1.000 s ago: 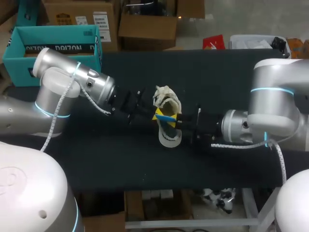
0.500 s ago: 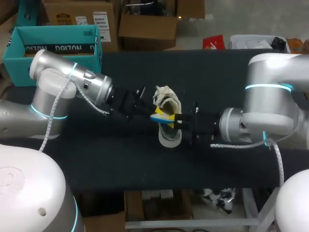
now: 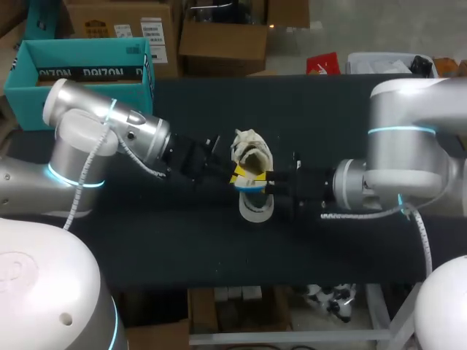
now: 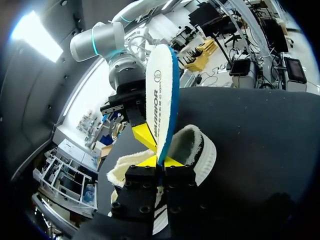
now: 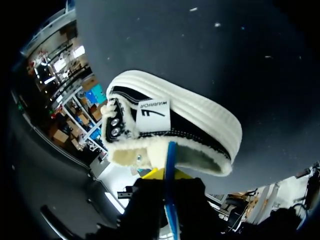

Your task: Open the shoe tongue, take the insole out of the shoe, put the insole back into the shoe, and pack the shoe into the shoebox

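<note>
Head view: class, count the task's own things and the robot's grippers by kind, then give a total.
shoe: 1
insole: 1
shoebox: 1
grippers: 2, the left gripper and the right gripper
Total: 5

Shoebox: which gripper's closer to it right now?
Left. The left gripper is at the shoe on the side facing the shoebox, well apart from it; the right gripper is at the shoe's opposite side, farther off.
</note>
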Controlling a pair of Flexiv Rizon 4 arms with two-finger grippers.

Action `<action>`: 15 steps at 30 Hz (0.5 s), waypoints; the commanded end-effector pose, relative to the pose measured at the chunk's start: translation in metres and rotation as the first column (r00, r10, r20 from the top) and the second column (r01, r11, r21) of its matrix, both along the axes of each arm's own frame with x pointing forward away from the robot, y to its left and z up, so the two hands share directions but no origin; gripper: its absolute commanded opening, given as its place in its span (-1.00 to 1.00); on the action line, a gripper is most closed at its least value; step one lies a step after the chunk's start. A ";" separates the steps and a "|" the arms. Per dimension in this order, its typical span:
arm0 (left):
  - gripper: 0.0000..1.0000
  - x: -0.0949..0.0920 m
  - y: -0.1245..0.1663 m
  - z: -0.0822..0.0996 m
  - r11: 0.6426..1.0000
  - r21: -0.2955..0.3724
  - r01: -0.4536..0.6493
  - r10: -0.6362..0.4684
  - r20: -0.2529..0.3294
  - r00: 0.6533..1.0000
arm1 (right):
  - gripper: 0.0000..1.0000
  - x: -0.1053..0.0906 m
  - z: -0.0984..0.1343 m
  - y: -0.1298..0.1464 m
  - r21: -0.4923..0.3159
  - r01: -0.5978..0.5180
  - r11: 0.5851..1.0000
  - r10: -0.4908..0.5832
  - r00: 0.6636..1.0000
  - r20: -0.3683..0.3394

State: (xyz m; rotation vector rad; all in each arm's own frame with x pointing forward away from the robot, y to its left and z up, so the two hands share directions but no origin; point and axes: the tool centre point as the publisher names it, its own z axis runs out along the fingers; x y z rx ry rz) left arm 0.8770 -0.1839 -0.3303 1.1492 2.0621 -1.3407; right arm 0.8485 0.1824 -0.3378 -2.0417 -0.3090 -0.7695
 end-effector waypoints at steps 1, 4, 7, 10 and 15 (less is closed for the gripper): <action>-1.00 -0.002 -0.006 -0.002 1.000 0.002 -0.020 0.020 0.004 1.000 | -1.00 0.012 -0.010 0.000 0.010 -0.012 1.000 0.012 1.000 -0.007; -1.00 0.003 -0.006 -0.004 0.999 0.004 -0.034 0.034 0.003 0.999 | -1.00 0.015 -0.012 0.000 0.004 -0.007 1.000 0.007 1.000 -0.013; -1.00 0.009 -0.007 -0.008 0.999 0.010 -0.050 0.050 -0.003 0.999 | -1.00 0.017 -0.014 -0.001 0.004 -0.005 1.000 0.005 1.000 -0.020; -1.00 0.012 -0.007 -0.011 0.998 0.012 -0.060 0.061 -0.014 0.998 | -1.00 0.018 -0.016 -0.002 0.006 -0.001 1.000 0.001 1.000 -0.028; -0.84 0.015 -0.006 -0.014 0.998 0.011 -0.067 0.067 -0.028 0.997 | -1.00 0.020 -0.017 -0.003 0.011 0.009 1.000 -0.008 0.999 -0.042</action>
